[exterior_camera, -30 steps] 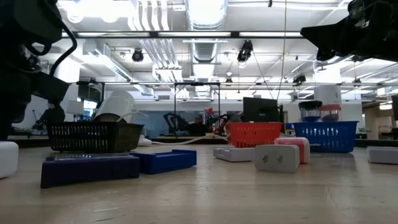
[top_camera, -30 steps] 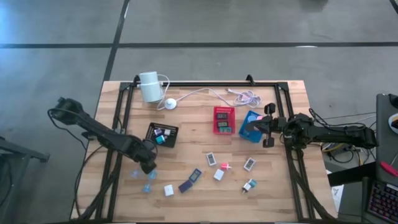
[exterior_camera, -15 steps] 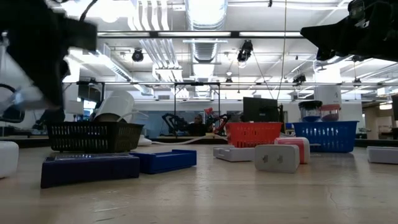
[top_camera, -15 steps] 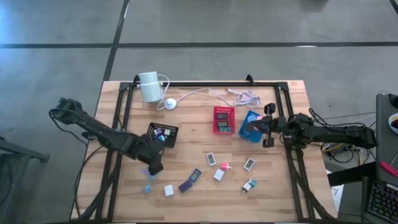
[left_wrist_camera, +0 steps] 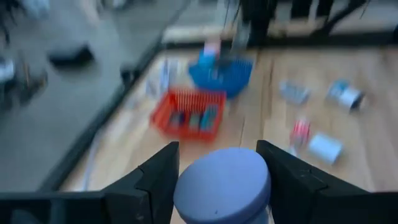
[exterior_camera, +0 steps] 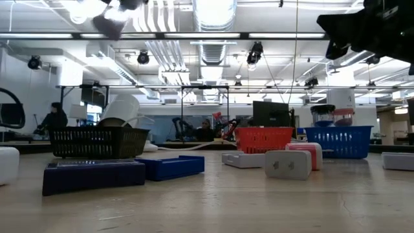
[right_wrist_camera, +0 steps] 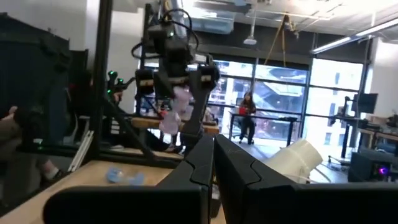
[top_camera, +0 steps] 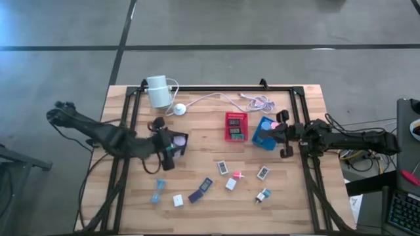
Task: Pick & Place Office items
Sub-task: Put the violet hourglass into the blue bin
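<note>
Pale lilac piece (left_wrist_camera: 222, 185), round-topped, sits clamped between the left gripper (top_camera: 168, 145)'s two fingers, held above the black tray (top_camera: 180, 139) on the left part of the wooden table (top_camera: 203, 124); same piece shows in the right wrist view, up off the table. Near edge of the table: loose office items (top_camera: 201, 191) scattered, white, teal, purple, pink, a few lying apart from each other, one teal piece (top_camera: 157, 191) near the left edge. Farther in, red tray (top_camera: 236, 126) and blue tray (top_camera: 263, 131) side by side, both with small pieces inside. Right gripper (top_camera: 284, 130) hangs just beside the blue tray, fingers pressed together, nothing between them. Far edge: white cylinder (top_camera: 157, 91) with cable and round puck (top_camera: 179, 109). Low view: black basket, red and blue baskets behind flat pieces.
</note>
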